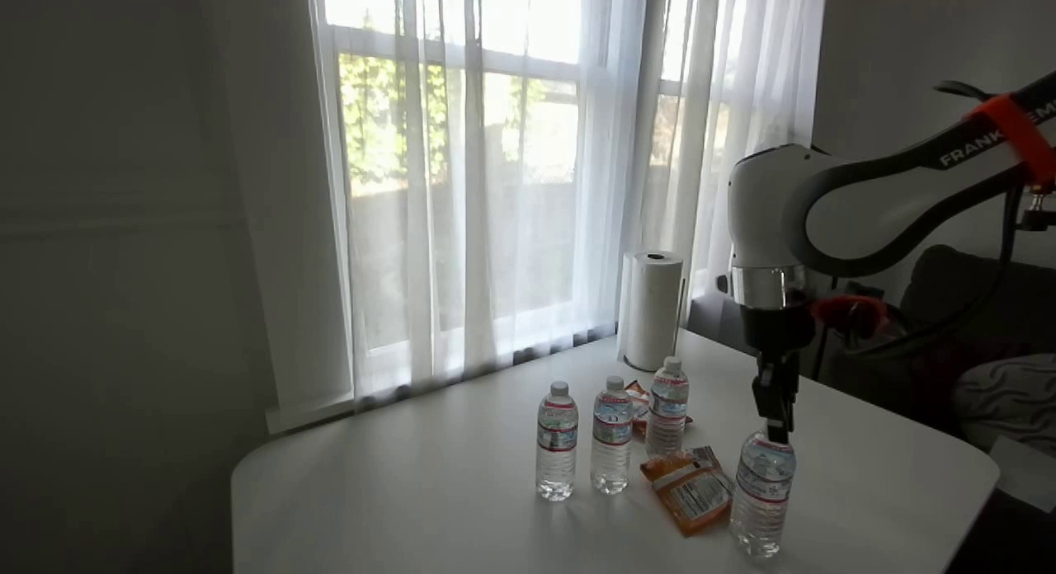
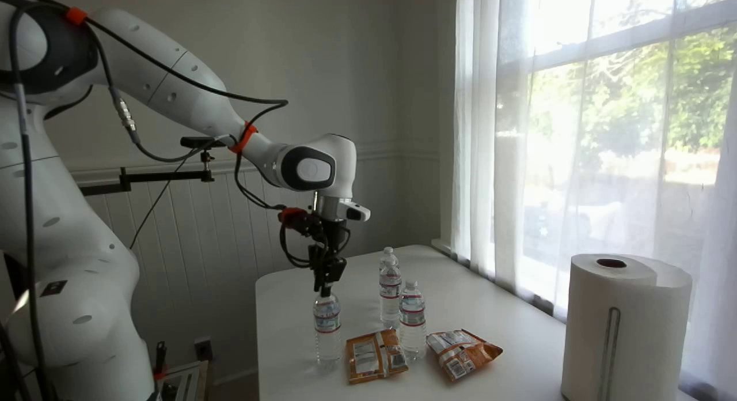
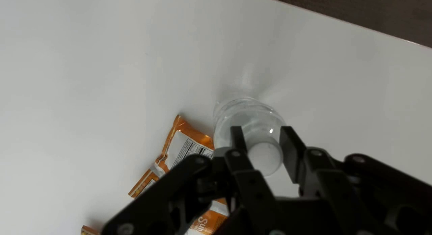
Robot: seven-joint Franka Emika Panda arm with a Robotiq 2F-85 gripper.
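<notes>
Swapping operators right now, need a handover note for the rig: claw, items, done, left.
Claw: from above, looks closed on the white cap of a water bottle.
Things: that bottle stands upright on the white table; three other bottles stand nearby, two orange packets lie close by, paper towel roll farther off.
Done: cap sits between the fingers.
Left: bottle not lifted; base appears to rest on the table.

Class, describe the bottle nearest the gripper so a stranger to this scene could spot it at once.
Start at the white table in front of the curtained window. Beside the orange packet farther from the window stands a clear water bottle. Unlike the other three bottles, it stands under the gripper, its white cap between the fingers.
</notes>
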